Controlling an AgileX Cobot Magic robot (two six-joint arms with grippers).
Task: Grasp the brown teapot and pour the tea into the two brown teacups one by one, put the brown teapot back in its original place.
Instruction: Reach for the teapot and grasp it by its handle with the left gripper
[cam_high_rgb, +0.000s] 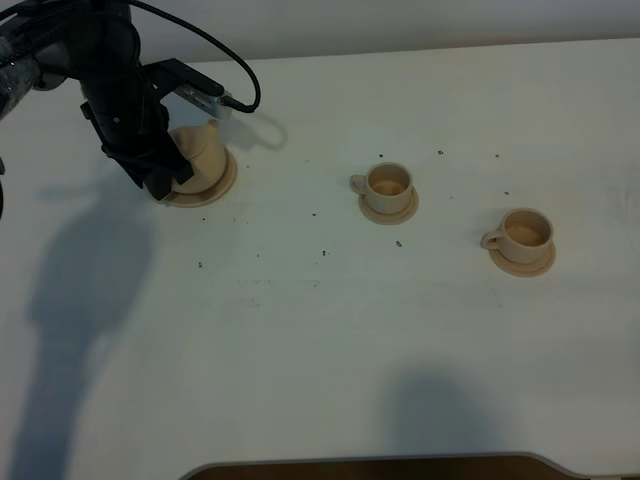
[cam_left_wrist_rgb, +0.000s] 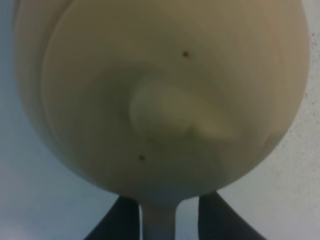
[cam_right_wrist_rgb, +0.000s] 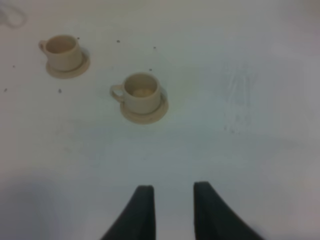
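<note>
The brown teapot (cam_high_rgb: 203, 152) sits on its wide saucer (cam_high_rgb: 222, 186) at the far left of the table. My left gripper (cam_high_rgb: 170, 178) is at the teapot's handle side. In the left wrist view the teapot (cam_left_wrist_rgb: 160, 100) fills the frame, and its handle (cam_left_wrist_rgb: 158, 220) stands between the two dark fingers (cam_left_wrist_rgb: 117, 222) of the gripper (cam_left_wrist_rgb: 170, 202). One finger touches the handle; a gap shows beside the other. The two brown teacups (cam_high_rgb: 388, 185) (cam_high_rgb: 525, 233) stand on their saucers to the right. My right gripper (cam_right_wrist_rgb: 174, 192) hovers open and empty, short of the cups (cam_right_wrist_rgb: 142, 94) (cam_right_wrist_rgb: 61, 51).
Small dark specks (cam_high_rgb: 322, 250) are scattered over the white table (cam_high_rgb: 320, 340). A black cable (cam_high_rgb: 235, 70) loops from the left arm above the teapot. The table's front edge (cam_high_rgb: 380, 465) shows at the bottom.
</note>
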